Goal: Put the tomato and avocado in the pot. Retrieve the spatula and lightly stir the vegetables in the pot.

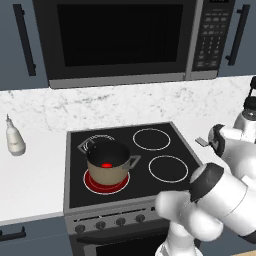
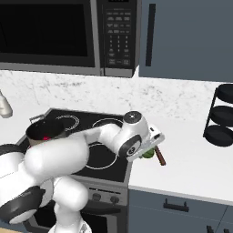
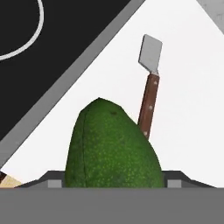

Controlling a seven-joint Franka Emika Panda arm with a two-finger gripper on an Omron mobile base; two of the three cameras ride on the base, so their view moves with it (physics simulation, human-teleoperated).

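The left base view gives the clearest look into the pot point(image 1: 107, 165), which stands at centre-left of the frame on the glowing red front-left burner of the stove point(image 1: 150, 195); the tomato point(image 1: 106, 165) lies as a red spot on its dark bottom. The right base view shows the pot point(image 2: 43, 130) at the left edge, partly behind the white arm, with only a sliver of the tomato point(image 2: 45, 137) visible.

The avocado point(image 3: 113, 146) fills the lower centre of the hand view, just in front of the camera between the finger bases. In the right base view, the avocado point(image 2: 148, 153) is a small green patch tucked under the gripper point(image 2: 146, 151), low over the white counter point(image 2: 191, 154) just right of the stove edge.

The spatula point(image 3: 148, 89) lies on the counter beyond the avocado, pale head toward the top of the hand view; its lower handle is hidden behind the fruit. In the right base view, the spatula point(image 2: 160, 156) shows as a short brown handle beside the gripper.

The fingertips are hidden, so I cannot tell whether they grasp the avocado or sit loose around it.

The arm reaches from lower left across the stove, wrist bent down at frame centre.
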